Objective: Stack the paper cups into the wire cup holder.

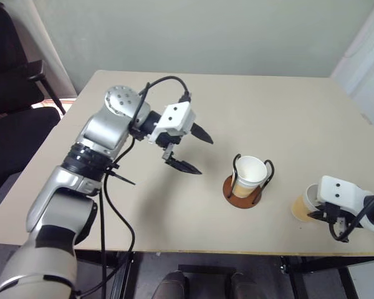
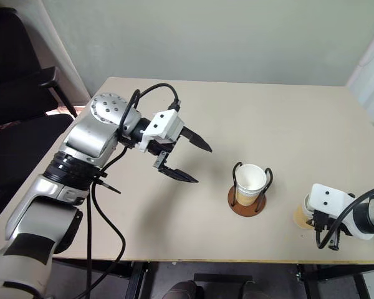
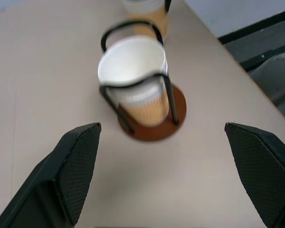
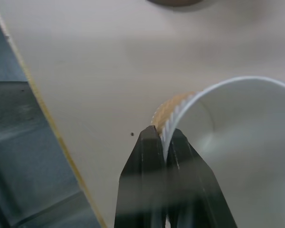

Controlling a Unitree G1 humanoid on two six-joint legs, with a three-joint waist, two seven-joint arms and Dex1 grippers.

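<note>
- Right tool (image 4: 164, 137): fingers pinched tight on the wall of a paper cup (image 1: 303, 204), one finger inside the rim and one outside. The cup stands at the worktop's near edge.
- Left tool (image 1: 190, 149): fingers spread wide, holding nothing, hanging above the worktop (image 1: 287, 112) and aimed toward the holder.
- Wire cup holder (image 1: 244, 190): sits between the two tools, a short way past the left tool's tips and nearer to the left tool. Seen from the right tool, it lies to the robot's left and slightly farther from the near edge.
- Cup in holder (image 1: 249, 174): already seated upright inside the wire loops, its mouth open upward.
- Governing relation, judged: the gripped cup's long axis stands roughly upright, as does the seated cup's; the move ahead needs a lift, a sideways carry over the holder, then a straight descent to nest the two. The right arm is the one placed for it.
- Appearance of cups: tapered, tan outside, white inside with a white rolled rim. The pinched rim shows slight flattening at the grip, so the wall looks thin and easily crushed.
- Holder appearance: reddish-brown disc base, thin black wire loops rising slightly above the seated cup's rim.
</note>
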